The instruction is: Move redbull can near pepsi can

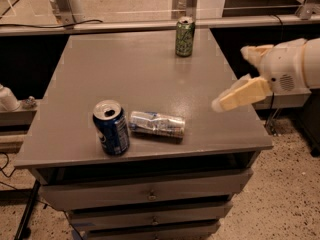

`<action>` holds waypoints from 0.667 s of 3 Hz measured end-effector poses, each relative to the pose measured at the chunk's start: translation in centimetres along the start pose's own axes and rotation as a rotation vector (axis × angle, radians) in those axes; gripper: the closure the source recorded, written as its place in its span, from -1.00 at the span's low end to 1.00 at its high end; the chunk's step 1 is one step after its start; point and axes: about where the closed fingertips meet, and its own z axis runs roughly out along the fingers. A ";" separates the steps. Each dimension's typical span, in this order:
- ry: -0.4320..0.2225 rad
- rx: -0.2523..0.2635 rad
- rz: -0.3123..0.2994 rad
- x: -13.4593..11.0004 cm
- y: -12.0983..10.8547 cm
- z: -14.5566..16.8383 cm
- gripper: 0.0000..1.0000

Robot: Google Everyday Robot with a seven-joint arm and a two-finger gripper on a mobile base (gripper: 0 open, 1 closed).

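The redbull can [157,124], slim and silver with blue patches, lies on its side near the front edge of the grey table [135,69]. Its left end is right next to the pepsi can [111,128], a dark blue can that stands upright with an open silver top. My gripper [235,79] is open and empty, with cream-coloured fingers [242,94] spread. It hangs at the table's right edge, well to the right of the redbull can and apart from it.
A green can [184,36] stands upright at the back of the table. Drawers [150,196] sit below the tabletop. A rail and metal posts run behind the table. A speckled floor lies to the right.
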 end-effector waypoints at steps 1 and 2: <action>-0.001 0.132 -0.086 -2.7 -5.3 -4.6 -1.00; -0.029 0.169 -0.107 -4.6 -6.3 -6.2 -1.00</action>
